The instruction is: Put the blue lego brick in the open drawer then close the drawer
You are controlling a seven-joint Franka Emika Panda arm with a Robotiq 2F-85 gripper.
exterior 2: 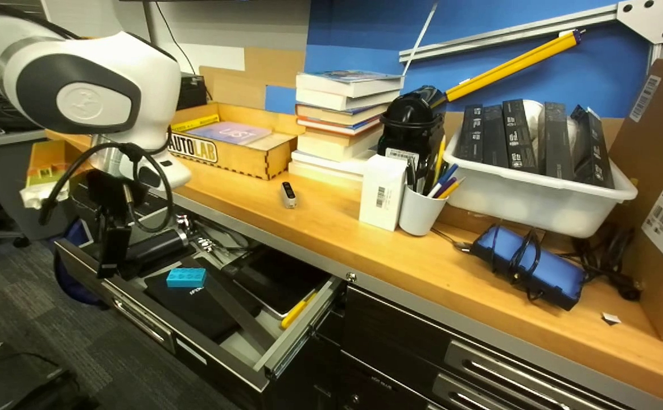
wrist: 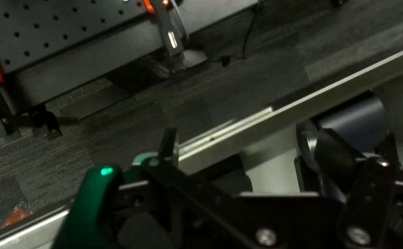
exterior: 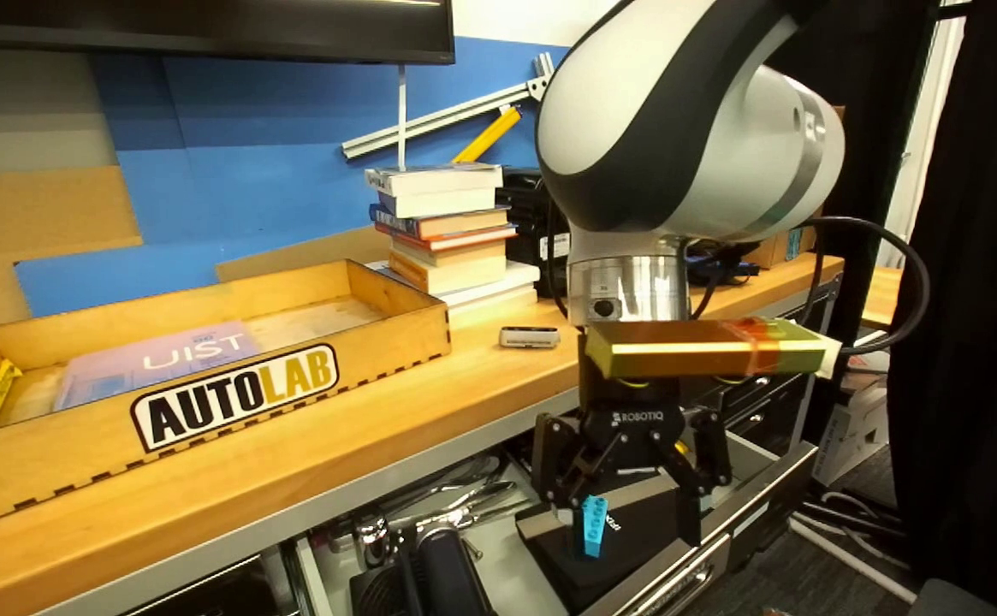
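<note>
The blue lego brick (exterior: 594,526) lies on a black box inside the open drawer (exterior: 759,492). In an exterior view the brick (exterior 2: 186,277) shows with its studs up on that box, away from the drawer walls. The drawer (exterior 2: 220,352) is pulled well out of the cabinet. My gripper (exterior: 635,532) points down over the drawer with its fingers spread and nothing between them. In an exterior view the gripper (exterior 2: 116,263) is beside the brick, near the drawer front. In the wrist view the gripper (wrist: 249,143) is open above the drawer's front wall (wrist: 291,112); the brick is not visible there.
The drawer also holds a dark cylinder (exterior 2: 157,245), metal tools and a yellow item (exterior 2: 298,310). On the wooden counter stand the AUTOLAB tray (exterior: 395,325), a book stack (exterior: 447,244), a small grey object (exterior: 529,337) and a white bin (exterior 2: 536,191).
</note>
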